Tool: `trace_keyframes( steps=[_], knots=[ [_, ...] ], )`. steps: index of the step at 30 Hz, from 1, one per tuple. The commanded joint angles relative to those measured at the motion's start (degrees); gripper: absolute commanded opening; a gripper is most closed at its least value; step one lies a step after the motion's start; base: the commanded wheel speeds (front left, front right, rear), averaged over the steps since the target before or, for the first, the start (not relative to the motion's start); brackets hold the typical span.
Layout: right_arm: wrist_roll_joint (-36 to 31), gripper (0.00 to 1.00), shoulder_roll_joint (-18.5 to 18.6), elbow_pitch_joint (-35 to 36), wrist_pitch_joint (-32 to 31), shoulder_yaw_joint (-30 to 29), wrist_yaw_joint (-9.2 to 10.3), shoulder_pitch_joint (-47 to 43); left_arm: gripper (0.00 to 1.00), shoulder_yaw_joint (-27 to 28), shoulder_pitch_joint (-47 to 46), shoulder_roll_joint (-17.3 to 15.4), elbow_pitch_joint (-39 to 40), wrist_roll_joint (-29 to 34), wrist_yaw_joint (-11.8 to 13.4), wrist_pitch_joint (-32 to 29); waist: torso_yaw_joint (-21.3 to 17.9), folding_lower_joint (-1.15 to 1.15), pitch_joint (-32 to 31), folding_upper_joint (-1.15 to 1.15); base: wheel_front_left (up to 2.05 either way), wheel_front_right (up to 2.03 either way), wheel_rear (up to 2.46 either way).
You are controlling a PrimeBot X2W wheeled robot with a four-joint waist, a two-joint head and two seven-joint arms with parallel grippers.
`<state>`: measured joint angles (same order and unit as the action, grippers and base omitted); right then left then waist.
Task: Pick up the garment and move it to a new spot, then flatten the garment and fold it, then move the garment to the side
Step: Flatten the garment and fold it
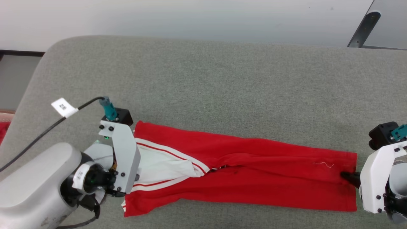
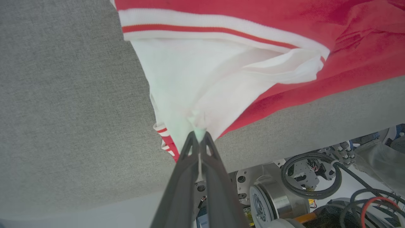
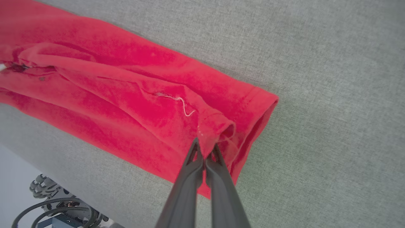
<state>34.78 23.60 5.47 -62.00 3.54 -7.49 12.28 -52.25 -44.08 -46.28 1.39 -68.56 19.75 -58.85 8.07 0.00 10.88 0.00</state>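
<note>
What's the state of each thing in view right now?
garment: folded into a long strip, lying flat across the grey surface, pinched at both ends.
left gripper: shut on the garment's white cloth.
right gripper: shut on the garment's red hem.

Grey cloth-covered tabletop [image 1: 222, 79] spans the head view; pale floor [image 1: 190, 16] beyond it at 12 o'clock; slanted grey strut [image 1: 364, 28] at 1 o'clock; unidentifiable red sliver [image 1: 2, 131] at 9 o'clock.
</note>
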Motion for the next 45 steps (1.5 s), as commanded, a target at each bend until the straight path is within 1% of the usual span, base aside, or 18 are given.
trace_keyframes(
  steps=[1, 2, 3, 4, 5, 6, 13, 16, 18, 20, 24, 26, 28, 29, 34, 38, 41, 45],
  knots=[
    [-0.59, 0.00, 0.24, -0.17, 0.78, -0.36, 0.01, 0.23, 0.29, 0.15, 0.50, 0.03, -0.11, 0.38, 0.42, 0.55, -0.12, 0.00, 0.15, 0.00, 0.00, 0.00, 0.00],
    [-0.65, 0.28, 0.28, -0.27, 1.14, -0.31, 0.01, 0.46, 0.39, 0.36, 0.36, 0.07, -0.26, 0.53, 0.49, 0.86, -0.13, 0.00, 0.16, 0.00, 0.00, 0.00, 0.00],
    [-0.74, 0.50, 0.49, -0.20, 1.68, -0.06, 0.01, 0.68, 0.44, 0.43, 0.31, 0.14, -0.44, 0.49, 0.52, 1.06, -0.14, 0.00, 0.14, 0.00, 0.00, 0.00, 0.00],
    [-0.84, 1.00, 0.62, -0.24, 2.01, -0.04, 0.01, 0.82, 0.49, 0.52, 0.24, 0.15, -0.58, 0.55, 0.58, 1.34, -0.16, 0.00, 0.08, 0.00, 0.00, 0.00, 0.00],
    [-0.88, 1.00, 0.72, -0.36, 2.40, -0.08, 0.01, 0.88, 0.96, 0.74, 0.03, 0.04, -0.65, 0.92, 0.61, 1.72, -0.15, 0.00, -0.02, 0.00, 0.00, 0.00, 0.00],
    [-0.92, 1.00, 0.80, -0.54, 2.72, -0.18, 0.01, 0.91, 1.00, 0.84, 0.01, 0.01, -0.79, 0.99, 0.85, 1.92, -0.11, 0.00, -0.16, 0.00, 0.00, 0.00, 0.00],
    [-0.74, 1.00, 0.65, 0.21, 4.29, -1.29, 0.01, -0.32, 1.00, 1.33, 1.42, -0.62, 0.22, 0.48, 1.24, 2.90, 0.44, 0.00, -2.35, 0.00, 0.00, 0.00, 0.00],
    [-1.15, 1.00, 0.19, 1.41, 6.19, -2.05, 0.01, -1.47, 1.00, 1.94, 2.38, -1.14, 1.02, 0.92, 1.55, 4.82, 0.59, 0.00, -3.45, 0.00, 0.00, 0.00, 0.00],
    [-1.21, 1.00, 0.13, 2.41, 8.61, -1.94, 0.01, -1.85, 1.00, 2.37, 3.15, -1.49, 1.79, 1.74, 1.13, 7.17, 0.64, 0.00, -4.27, 0.00, 0.00, 0.00, 0.00],
    [-1.05, 1.00, 0.19, 3.61, 11.98, -1.32, 0.01, -2.68, 1.00, 3.26, 4.45, -1.56, 2.39, 2.27, 0.83, 10.47, 0.60, 0.00, -5.21, 0.00, 0.00, 0.00, 0.00],
    [-1.94, 1.00, 0.98, 5.16, 21.26, 1.04, 0.01, -4.99, 1.00, 4.91, 7.33, -1.77, 3.89, 3.58, -1.72, 18.60, 0.48, 0.00, -7.15, 0.00, 0.00, 0.00, 0.00],
    [-2.54, 1.00, 1.92, 5.47, 26.49, 2.93, 0.00, -6.20, 1.00, 6.01, 9.20, -1.80, 3.95, 4.05, -2.47, 23.08, 0.48, 0.00, -8.05, 0.00, 0.00, 0.00, 0.00],
    [-3.49, 1.00, 2.36, 4.70, 31.79, 4.17, 0.01, -7.54, 1.00, 7.10, 11.32, -1.58, 3.97, 4.16, -3.26, 27.80, 0.39, 0.00, -8.99, 0.00, 0.00, 0.00, 0.00],
    [-3.49, 1.00, 2.36, 4.70, 31.79, 4.17, 0.01, -7.54, 1.00, 7.10, 11.32, -1.58, 3.97, 4.16, -3.26, 27.80, 0.39, 0.00, -8.99, 0.00, 0.00, 0.00, 0.00],
    [-6.73, 1.00, 2.77, 1.83, 45.09, 6.86, 0.01, -9.88, 1.00, 9.78, 16.81, -0.94, 3.87, 5.39, -6.08, 40.45, 0.50, 0.00, -11.46, 0.00, 0.00, 0.00, 0.00],
    [-9.92, 1.00, 1.49, -0.64, 54.39, 6.67, 0.01, -11.22, 1.00, 11.55, 20.76, -0.85, 3.38, 7.32, -7.51, 50.04, 0.73, 0.00, -12.63, 0.00, 0.00, 0.00, 0.00],
    [-11.25, 1.00, 0.00, -3.08, 58.89, 5.81, 0.02, -12.29, 1.00, 12.67, 23.26, -0.46, 2.80, 8.44, -8.36, 56.24, 1.08, 0.00, -13.25, 0.00, 0.00, 0.00, 0.00],
    [-11.27, 1.00, -1.30, -6.38, 60.22, 4.64, 0.02, -13.62, 1.00, 13.25, 25.93, 0.12, 1.41, 10.69, -9.68, 63.59, 1.81, 0.00, -13.86, 0.00, 0.00, 0.00, 0.00]
  ],
)
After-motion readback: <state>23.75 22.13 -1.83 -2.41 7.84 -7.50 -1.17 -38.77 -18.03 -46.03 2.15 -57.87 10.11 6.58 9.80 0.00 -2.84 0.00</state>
